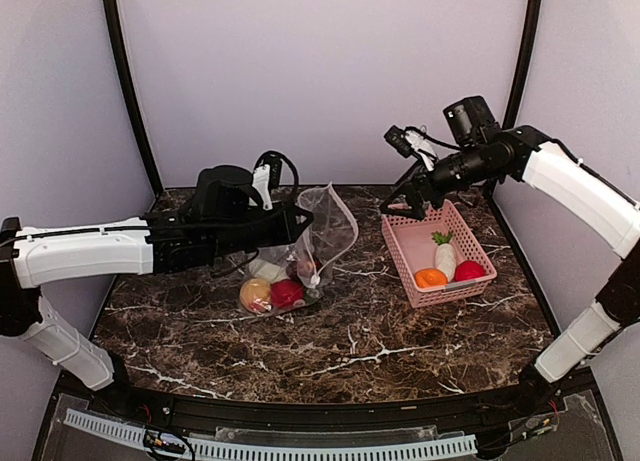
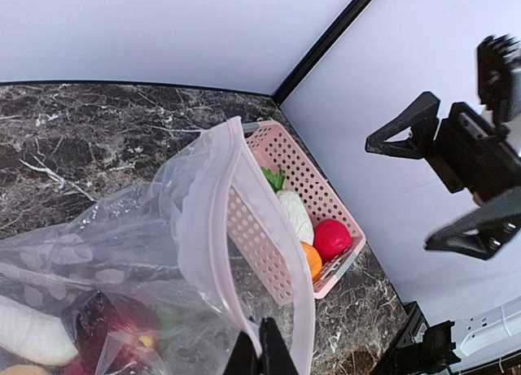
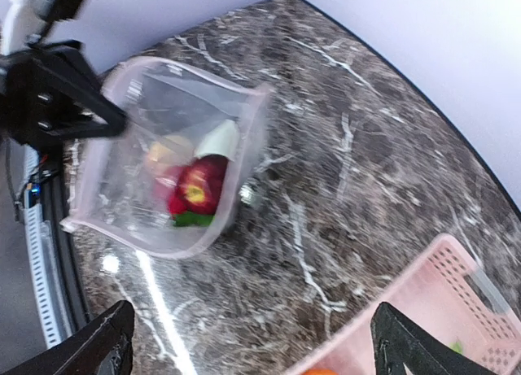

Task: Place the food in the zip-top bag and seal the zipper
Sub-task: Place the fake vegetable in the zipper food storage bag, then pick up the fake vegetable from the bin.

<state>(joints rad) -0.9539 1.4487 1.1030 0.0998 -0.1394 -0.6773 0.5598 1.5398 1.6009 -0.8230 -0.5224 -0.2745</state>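
Top external: food (image 1: pixel 286 293) in bag (image 1: pixel 338 226) and basket (image 1: pixel 412 243).

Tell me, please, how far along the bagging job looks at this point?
Done: about four pieces, a red one among them, lie in the zip-top bag. In hand: the left claw pinches the bag's rim, holding it open, while the right claw hangs open near the pink basket. Left: the white radish, orange piece and red piece in the basket, then the zipper, unsealed.
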